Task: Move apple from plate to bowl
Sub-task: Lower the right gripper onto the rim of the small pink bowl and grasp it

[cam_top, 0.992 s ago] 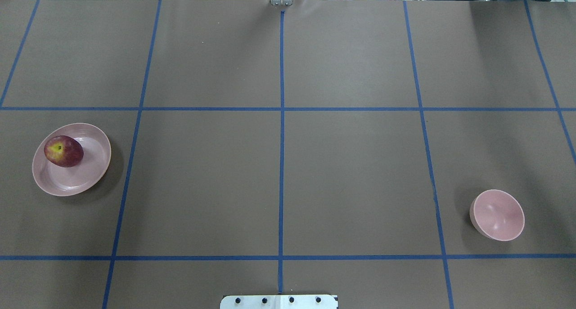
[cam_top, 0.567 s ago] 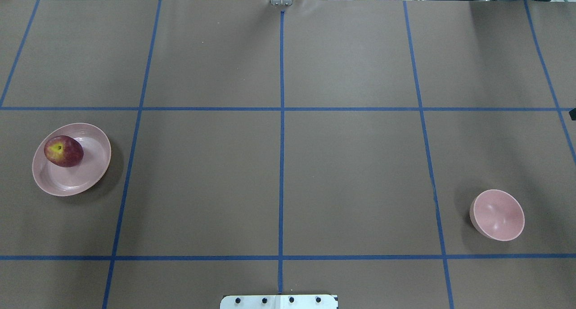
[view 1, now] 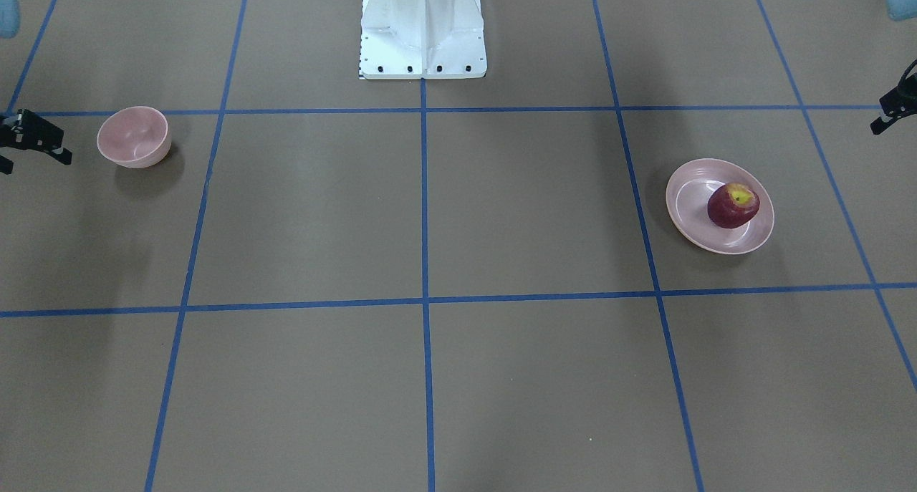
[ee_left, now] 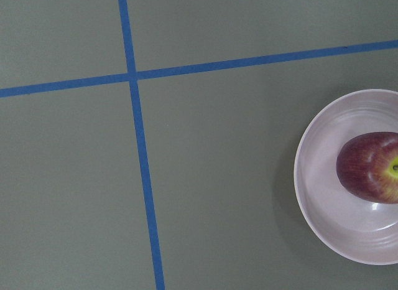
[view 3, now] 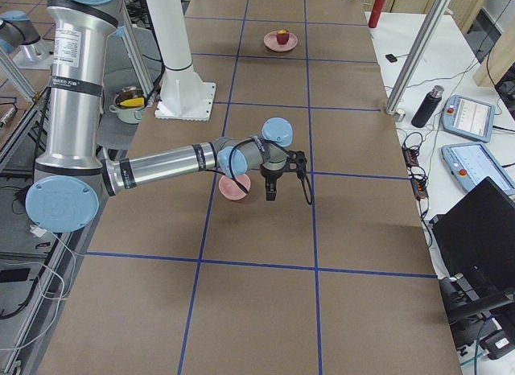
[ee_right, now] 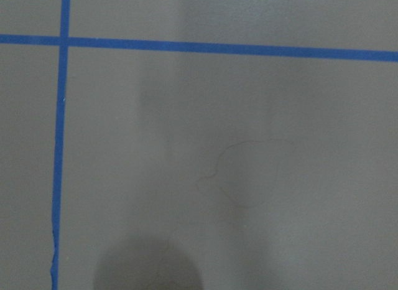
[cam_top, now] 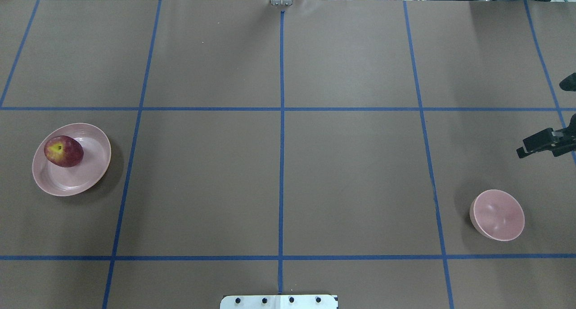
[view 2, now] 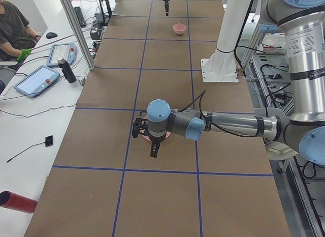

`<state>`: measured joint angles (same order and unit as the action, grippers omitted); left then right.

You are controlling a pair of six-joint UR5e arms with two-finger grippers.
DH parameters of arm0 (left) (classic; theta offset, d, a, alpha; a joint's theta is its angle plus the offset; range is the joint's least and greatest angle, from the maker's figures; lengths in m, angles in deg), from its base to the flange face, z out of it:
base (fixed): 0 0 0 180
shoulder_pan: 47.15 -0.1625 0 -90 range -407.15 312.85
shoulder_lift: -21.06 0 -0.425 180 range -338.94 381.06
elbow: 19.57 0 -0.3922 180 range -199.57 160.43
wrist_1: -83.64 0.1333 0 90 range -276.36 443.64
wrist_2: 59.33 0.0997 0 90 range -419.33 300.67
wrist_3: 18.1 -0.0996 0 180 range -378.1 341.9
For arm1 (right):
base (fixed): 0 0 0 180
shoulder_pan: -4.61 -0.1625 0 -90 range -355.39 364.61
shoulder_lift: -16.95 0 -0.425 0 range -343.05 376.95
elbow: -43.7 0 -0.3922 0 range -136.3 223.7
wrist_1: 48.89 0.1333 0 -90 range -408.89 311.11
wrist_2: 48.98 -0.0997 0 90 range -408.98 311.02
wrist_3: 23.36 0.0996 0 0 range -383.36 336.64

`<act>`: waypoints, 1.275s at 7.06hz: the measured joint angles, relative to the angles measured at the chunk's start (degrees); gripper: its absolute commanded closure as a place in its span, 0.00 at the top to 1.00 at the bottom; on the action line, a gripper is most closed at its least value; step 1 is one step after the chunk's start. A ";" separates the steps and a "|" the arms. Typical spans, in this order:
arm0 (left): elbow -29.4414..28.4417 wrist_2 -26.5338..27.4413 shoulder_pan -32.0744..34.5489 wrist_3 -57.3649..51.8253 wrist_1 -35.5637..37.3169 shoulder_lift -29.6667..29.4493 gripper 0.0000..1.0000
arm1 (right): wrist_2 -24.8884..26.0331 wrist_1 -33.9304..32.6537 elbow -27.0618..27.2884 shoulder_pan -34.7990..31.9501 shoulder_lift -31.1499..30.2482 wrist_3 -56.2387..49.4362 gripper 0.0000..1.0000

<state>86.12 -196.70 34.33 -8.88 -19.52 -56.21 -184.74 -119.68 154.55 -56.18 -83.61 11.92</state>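
apple (cam_top: 63,151): dark red with a yellow-green patch round its stem dimple; it lies on the plate, off centre, close to the rim on the side toward the table's left end. nothing grips it.
plate (cam_top: 78,181): pale pink, wide and shallow, flat on the table in the robot's left half.
bowl (cam_top: 497,221): small, deep, pale pink, standing upright in the robot's right half, well apart from the plate, with 2 columns of the grid between them.
right gripper (cam_top: 540,119): enters at the right edge of the overhead view, on the far side of the bowl from the robot and apart from it; its jaws stand spread wide, with nothing between them.
left gripper (view 1: 890,114): only a black sliver shows at the edge of the front-facing view, nearer the robot than the plate and apart from it; i cannot tell whether its jaws are spread or closed. its wrist camera looks down on the plate and apple at the right edge of that view.
table (cam_top: 351,174): brown covering marked into squares by blue tape lines (cam_top: 281,120).
robot base (view 1: 423,34): white pedestal at the middle of the robot's side.
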 measured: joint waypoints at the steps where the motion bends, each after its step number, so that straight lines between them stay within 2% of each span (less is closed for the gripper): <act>1: -0.10 0.02 0.00 0.01 -0.02 -0.01 0.98 | 0.98 6.02 0.35 4.07 -2.93 2.14 1.00; 3: -0.25 0.06 0.00 0.05 -0.03 -0.12 0.98 | 7.50 16.82 0.28 10.90 -10.26 3.12 0.97; 4: -0.29 0.04 0.00 0.03 -0.03 -0.14 0.98 | 9.49 18.93 0.01 13.40 -11.65 3.21 0.95; 6: -0.49 0.08 0.00 0.01 -0.03 -0.19 0.98 | 10.76 20.17 -2.78 15.63 -9.68 3.35 0.92; 7: -0.52 0.08 0.00 0.03 -0.02 -0.22 0.98 | 10.86 20.34 -4.74 15.91 -7.95 3.40 0.51; 8: -0.51 0.08 0.00 0.07 0.02 -0.24 0.98 | 10.86 20.40 -5.66 16.00 -7.17 3.65 0.01; 9: -0.50 0.09 0.00 0.09 0.05 -0.25 0.98 | 10.81 20.42 -5.89 16.17 -6.88 4.70 0.00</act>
<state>85.62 -196.62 34.33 -8.80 -19.47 -56.46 -173.93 -99.26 148.66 -40.01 -90.50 16.62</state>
